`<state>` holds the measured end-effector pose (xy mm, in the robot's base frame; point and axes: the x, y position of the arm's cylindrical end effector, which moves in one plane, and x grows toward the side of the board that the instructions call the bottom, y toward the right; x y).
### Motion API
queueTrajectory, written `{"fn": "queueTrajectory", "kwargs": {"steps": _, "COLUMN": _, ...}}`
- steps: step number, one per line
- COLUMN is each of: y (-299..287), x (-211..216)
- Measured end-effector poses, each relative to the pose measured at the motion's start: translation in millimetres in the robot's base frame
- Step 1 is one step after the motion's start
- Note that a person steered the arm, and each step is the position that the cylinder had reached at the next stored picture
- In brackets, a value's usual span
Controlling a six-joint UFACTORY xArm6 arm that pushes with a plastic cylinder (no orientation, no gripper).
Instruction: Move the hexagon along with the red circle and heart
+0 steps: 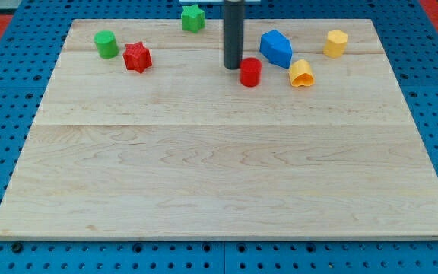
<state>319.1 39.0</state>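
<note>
A wooden board [226,175] fills most of the frame. My tip [233,68] sits upper centre, just left of the red circle [250,72]; there is no pincer, only a rod. The blue block [277,48] lies just right of the circle, the yellow heart [301,74] beside it, and the yellow hexagon [336,43] at upper right. At upper left are a green cylinder [106,44] and a red star [137,57]; a green star [193,17] sits at top centre.

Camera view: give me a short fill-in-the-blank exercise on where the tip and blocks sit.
1. My tip sits just to the view's ____ of the red circle.
2. The yellow heart lies to the view's right of the ____ circle.
3. The green star sits near the board's ____ edge.
4. The block between the red circle and the yellow hexagon is ____.

Missing words: left; red; top; blue
</note>
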Motion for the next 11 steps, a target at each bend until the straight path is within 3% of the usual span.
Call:
{"fn": "queueTrajectory", "kwargs": {"steps": 1, "y": -12.3, "x": 47.4}}
{"fn": "queueTrajectory", "kwargs": {"steps": 2, "y": 78.2, "x": 79.6}}
{"fn": "queueTrajectory", "kwargs": {"steps": 3, "y": 188.0, "x": 32.3}}
{"fn": "queueTrajectory", "kwargs": {"steps": 4, "y": 214.1, "x": -40.0}}
{"fn": "queueTrajectory", "kwargs": {"steps": 5, "y": 209.2, "x": -71.9}}
{"fn": "queueTrajectory", "kwargs": {"steps": 7, "y": 173.8, "x": -3.9}}
{"fn": "queueTrajectory", "kwargs": {"steps": 8, "y": 217.4, "x": -43.0}}
{"fn": "queueTrajectory", "kwargs": {"steps": 9, "y": 142.5, "x": -76.7}}
{"fn": "queueTrajectory", "kwargs": {"steps": 10, "y": 98.5, "x": -76.8}}
{"fn": "queueTrajectory", "kwargs": {"steps": 11, "y": 97.9, "x": -45.1}}
